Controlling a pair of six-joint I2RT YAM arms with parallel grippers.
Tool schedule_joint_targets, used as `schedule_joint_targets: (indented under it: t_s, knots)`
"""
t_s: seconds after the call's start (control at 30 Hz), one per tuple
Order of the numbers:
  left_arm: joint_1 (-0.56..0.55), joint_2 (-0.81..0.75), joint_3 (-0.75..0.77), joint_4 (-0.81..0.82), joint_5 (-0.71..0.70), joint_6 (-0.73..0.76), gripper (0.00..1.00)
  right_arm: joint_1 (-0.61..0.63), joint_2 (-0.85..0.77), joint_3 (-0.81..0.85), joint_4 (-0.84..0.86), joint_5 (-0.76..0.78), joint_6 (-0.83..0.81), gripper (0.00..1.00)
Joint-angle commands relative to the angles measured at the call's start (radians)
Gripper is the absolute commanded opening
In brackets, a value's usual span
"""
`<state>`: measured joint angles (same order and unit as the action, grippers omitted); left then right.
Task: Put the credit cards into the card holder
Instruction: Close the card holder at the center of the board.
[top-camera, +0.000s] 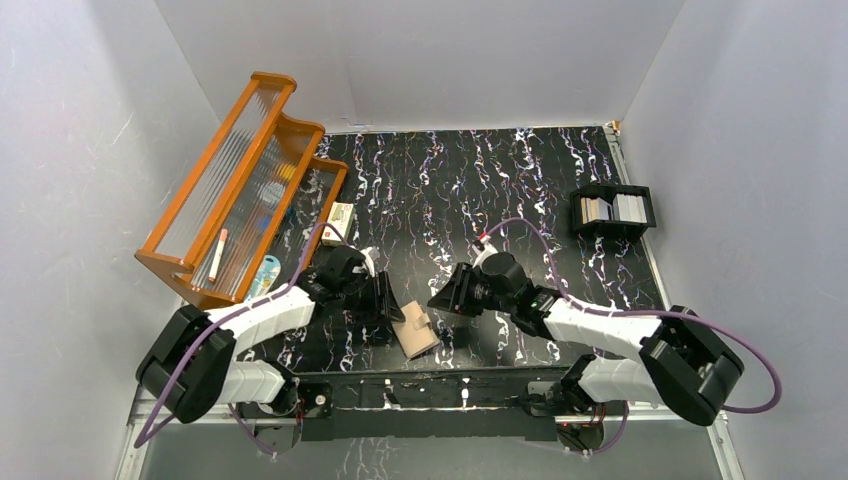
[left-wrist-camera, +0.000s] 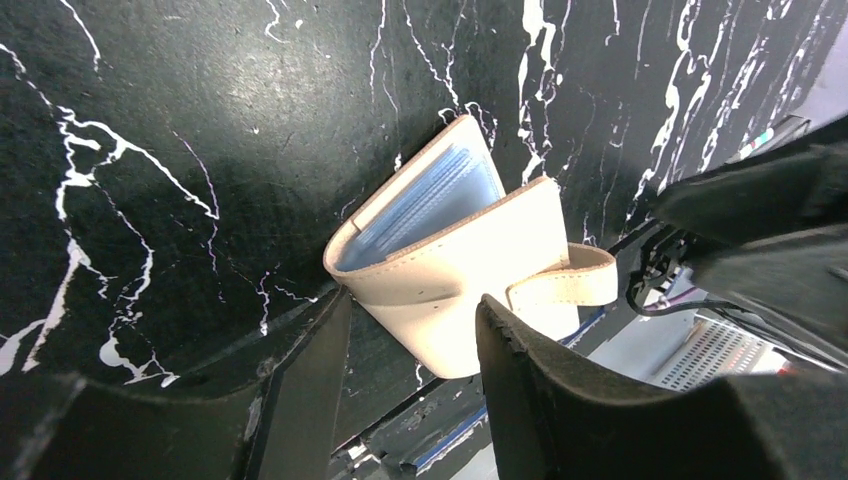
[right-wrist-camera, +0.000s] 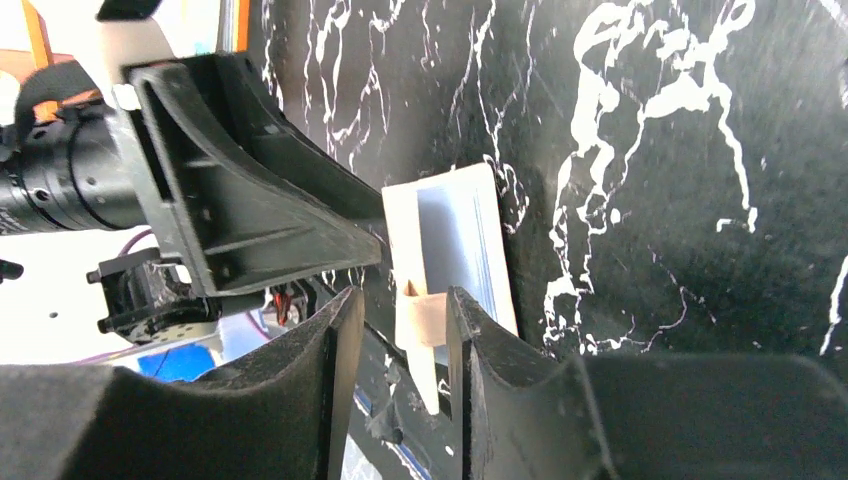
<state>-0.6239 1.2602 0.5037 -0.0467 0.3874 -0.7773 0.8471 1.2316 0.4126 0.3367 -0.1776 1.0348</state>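
The tan leather card holder (top-camera: 418, 333) sits at 6 o'clock on the black tabletop (top-camera: 450, 180), between the open left end effector (left-wrist-camera: 415, 303) and open right end effector (right-wrist-camera: 400, 298).

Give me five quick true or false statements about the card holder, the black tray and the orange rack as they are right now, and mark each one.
1. The card holder lies by the table's near edge, between the left tool and the right tool. True.
2. The card holder is snapped shut. False: it stands partly open, with its strap loose.
3. The black tray on the right holds pale cards. True.
4. The orange rack stands on the table's right side. False: it is at the far left.
5. In the right wrist view, the strap sits between the right tool's fingers. True.
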Motion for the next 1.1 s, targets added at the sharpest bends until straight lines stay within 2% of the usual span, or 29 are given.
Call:
schedule_joint_targets:
  t_s: [0.0, 0.2, 0.47, 0.73, 0.83, 0.93, 1.0, 1.03, 1.07]
  knots:
    - [-0.003, 0.025, 0.059, -0.086, -0.026, 0.034, 0.47, 0.029, -0.045, 0.121, -0.216, 0.101, -0.136, 0.45]
    - [-0.003, 0.056, 0.089, -0.141, -0.057, 0.048, 0.4, 0.099, 0.041, 0.264, -0.354, 0.159, -0.275, 0.45]
    - [-0.003, 0.083, 0.097, -0.163, -0.059, 0.044, 0.39, 0.144, 0.197, 0.348, -0.474, 0.202, -0.314, 0.45]
    - [-0.003, 0.065, 0.111, -0.168, -0.07, 0.046, 0.37, 0.142, 0.088, 0.295, -0.41, 0.222, -0.342, 0.45]
    - [-0.003, 0.097, 0.132, -0.168, -0.07, 0.066, 0.34, 0.142, 0.077, 0.272, -0.385, 0.218, -0.237, 0.45]
    - [-0.004, 0.139, 0.156, -0.173, -0.067, 0.079, 0.33, 0.141, 0.059, 0.215, -0.289, 0.216, -0.131, 0.45]
    - [-0.003, 0.151, 0.177, -0.182, -0.064, 0.082, 0.33, 0.141, 0.049, 0.199, -0.248, 0.206, -0.194, 0.45]
    - [-0.003, 0.15, 0.187, -0.19, -0.062, 0.082, 0.33, 0.142, 0.043, 0.209, -0.257, 0.196, -0.261, 0.61]
    - [-0.004, 0.145, 0.2, -0.199, -0.061, 0.082, 0.33, 0.142, 0.033, 0.224, -0.279, 0.2, -0.355, 0.51]
